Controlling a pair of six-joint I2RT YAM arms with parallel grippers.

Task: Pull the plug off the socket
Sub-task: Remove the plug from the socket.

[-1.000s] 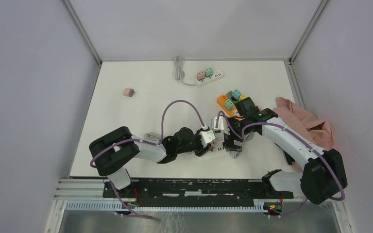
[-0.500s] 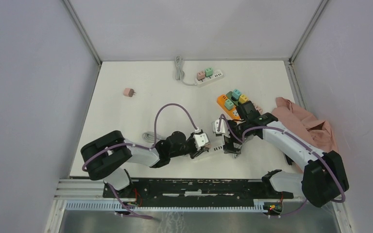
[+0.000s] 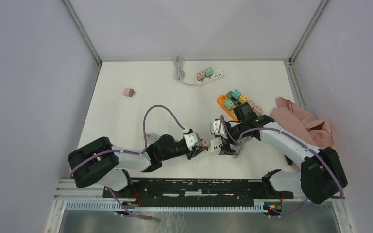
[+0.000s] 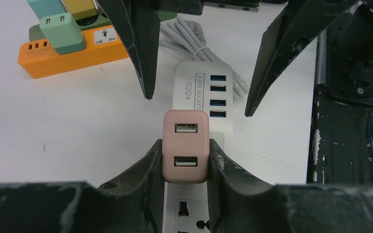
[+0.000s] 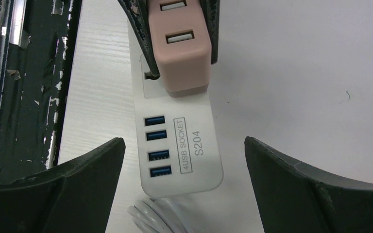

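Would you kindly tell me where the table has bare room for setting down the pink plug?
Bare: the left half between the loose pink adapter and the left gripper. Crowded: right, around the orange power strip and pink cloth.

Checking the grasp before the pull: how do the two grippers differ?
The left gripper is shut on the pink plug; the right gripper is wide open, empty. The left sits at the plug; the right straddles the USB end of the white strip. Both meet at that strip.

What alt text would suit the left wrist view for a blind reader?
The left end effector grips a pink plug over a white power strip. The right end effector, open, straddles the strip's USB end.
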